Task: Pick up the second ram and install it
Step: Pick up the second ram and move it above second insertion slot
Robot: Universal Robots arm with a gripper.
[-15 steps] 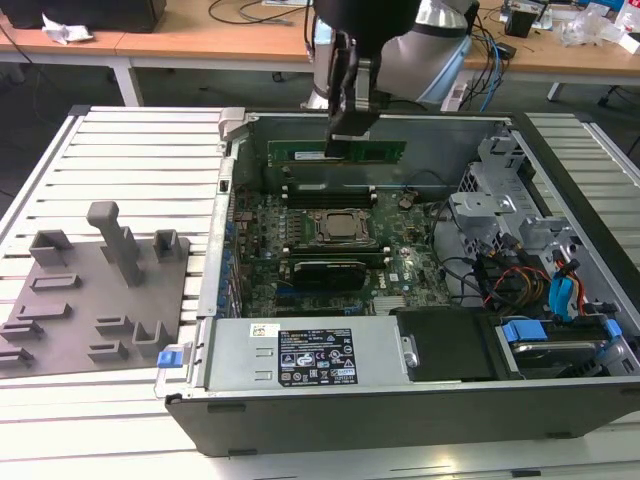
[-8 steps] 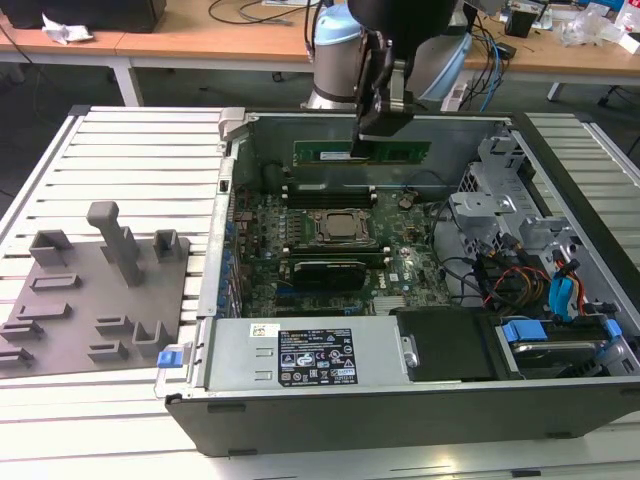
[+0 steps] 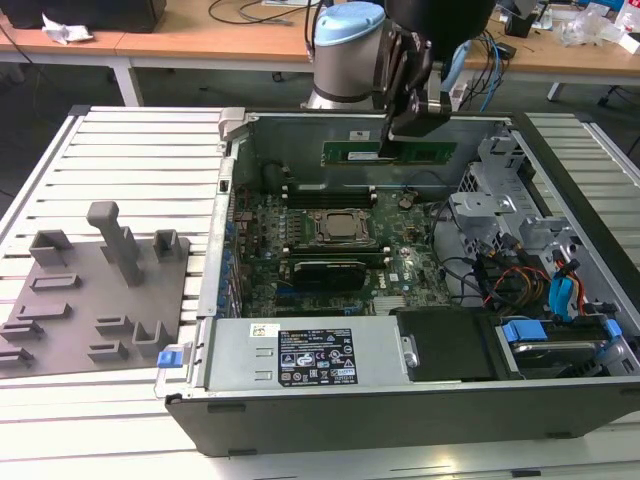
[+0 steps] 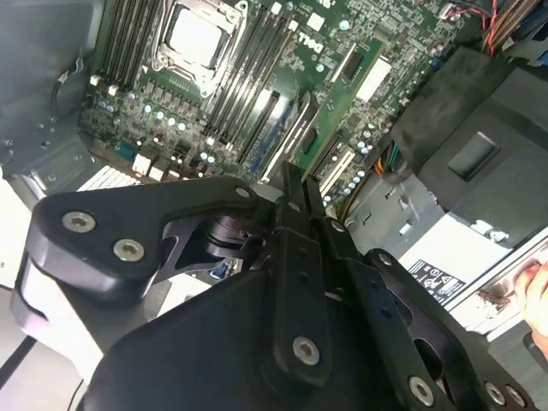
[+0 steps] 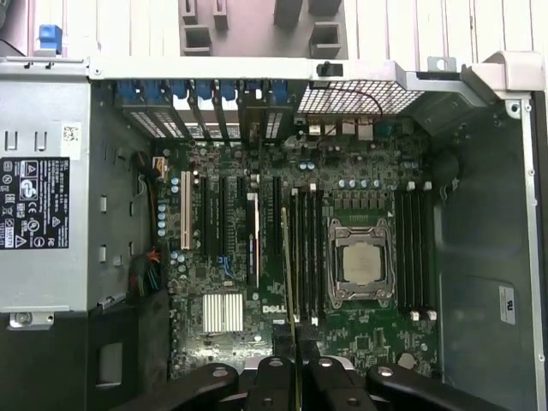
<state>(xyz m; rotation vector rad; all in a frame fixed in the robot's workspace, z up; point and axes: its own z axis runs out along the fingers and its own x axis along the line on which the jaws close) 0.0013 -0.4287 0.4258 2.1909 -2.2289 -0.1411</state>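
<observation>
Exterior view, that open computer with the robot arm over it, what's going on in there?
The arm's pincer is shut on the second ram, a long green strip, and holds it in the air above the motherboard inside the open computer case. In the first wrist view the strip hangs edge-on, close to the memory slots beside the processor socket. It is not yet seated in a slot.

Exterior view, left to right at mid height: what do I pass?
Grey fixture → case wall → CPU socket → cables. The ram in the gripper overlaps the socket's span, so it is left out.
</observation>
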